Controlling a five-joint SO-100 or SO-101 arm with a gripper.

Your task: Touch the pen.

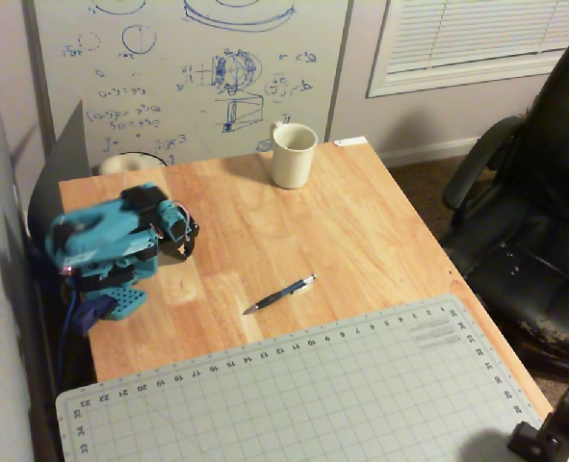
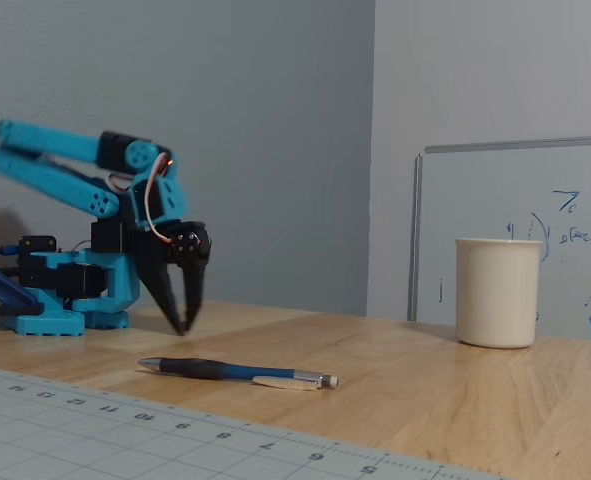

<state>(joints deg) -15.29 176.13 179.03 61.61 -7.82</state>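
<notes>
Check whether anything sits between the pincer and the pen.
Nothing visible does. The pincer hangs by the arm's base, and only bare wooden tabletop lies between it and the pen. The mug stands well off that line.

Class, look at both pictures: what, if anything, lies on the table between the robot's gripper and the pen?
Nothing: between the gripper and the pen there is only bare wooden table. The overhead view shows it best; the fixed view agrees.

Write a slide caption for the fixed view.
Teal arm folded back near its base, gripper tips low over the wooden table, clear of the pen; mug at right.
</notes>
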